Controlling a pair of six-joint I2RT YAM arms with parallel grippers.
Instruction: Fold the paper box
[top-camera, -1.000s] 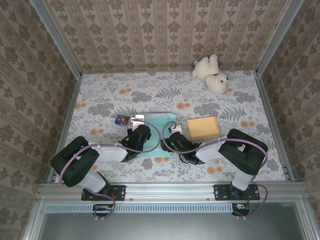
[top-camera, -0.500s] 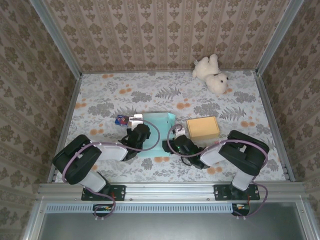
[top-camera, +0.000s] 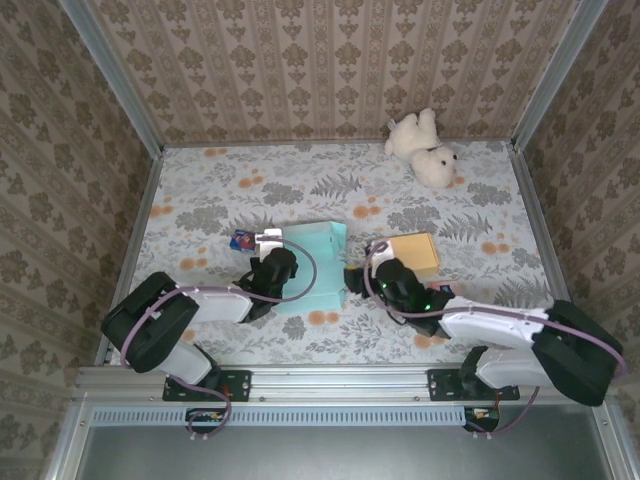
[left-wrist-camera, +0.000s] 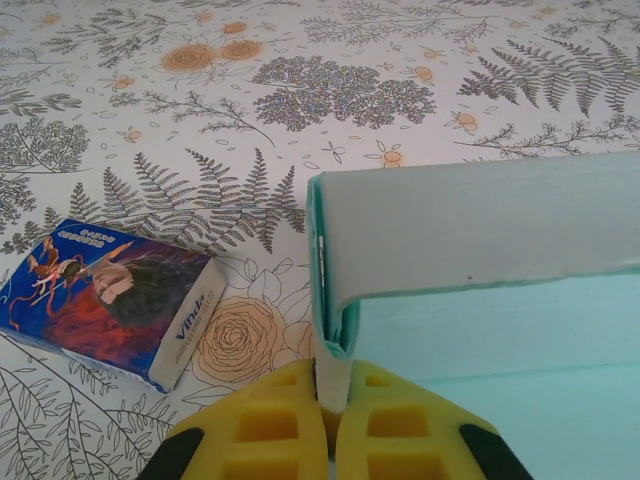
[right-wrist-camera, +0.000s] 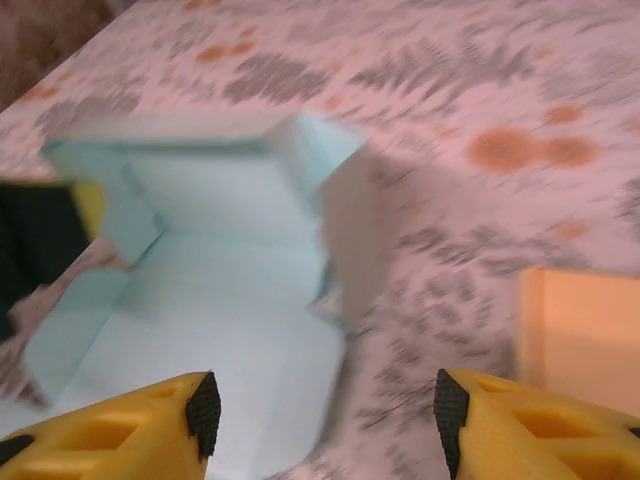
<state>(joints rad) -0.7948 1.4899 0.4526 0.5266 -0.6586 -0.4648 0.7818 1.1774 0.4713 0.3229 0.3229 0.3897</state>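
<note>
Pale turquoise paper box (top-camera: 312, 262), half formed, sits on the floral tablecloth (top-camera: 480, 200) just beside the closed tan cardboard box (top-camera: 406, 256), on that box's left-arm side. Its far wall is up, and the wall facing the tan box seems to stand steeper than a second ago.

The left gripper (left-wrist-camera: 330, 385) is on the paper box's side away from the tan box. Its yellow fingers are clamped together on the corner flap, as before.

The right gripper (top-camera: 357, 273) sits between the two boxes, jaws apart and empty. Its arm has swung out to an outstretched pose, raising the gripper, and the blurred right wrist view suggests motion. The raised side was probably just let go, so it may spring back before the remaining flaps are tucked.

Well beyond the paper box from the tan box lies a small blue printed carton (left-wrist-camera: 110, 300). A white plush bear (top-camera: 425, 148) lies farther back from the tan box.
</note>
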